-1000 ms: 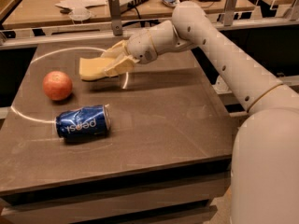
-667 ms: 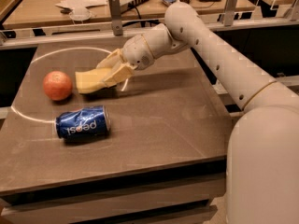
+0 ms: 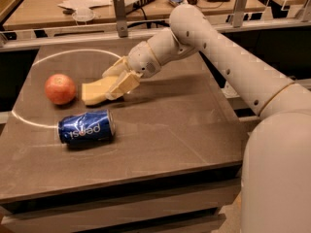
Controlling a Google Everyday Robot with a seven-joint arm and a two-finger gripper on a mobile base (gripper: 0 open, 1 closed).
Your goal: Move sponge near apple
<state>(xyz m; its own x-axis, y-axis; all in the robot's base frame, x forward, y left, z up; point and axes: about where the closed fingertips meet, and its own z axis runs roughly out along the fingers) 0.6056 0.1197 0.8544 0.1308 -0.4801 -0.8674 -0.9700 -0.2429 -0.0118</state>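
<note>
Camera view: my tool (image 3: pixel 115 84) is opening at the right end of the sponge (image 3: pixel 94 93), which is low over the tabletop (image 3: pixel 175 130); I can't tell if it touches. The apple (image 3: pixel 60 89) lies just left of the sponge, with a small gap and no contact. The sponge's long axis runs left-right, pointing at the apple. One arm, reaching in from the right. A blue can (image 3: pixel 86 127) lies on its side in front and reads "pepsi", upside down. My call: finish opening and back away.

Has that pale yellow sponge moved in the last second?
Yes: with the gripper now opening, the pale yellow sponge has dropped lower in view, now beside the round reddish apple, which stayed put.
</note>
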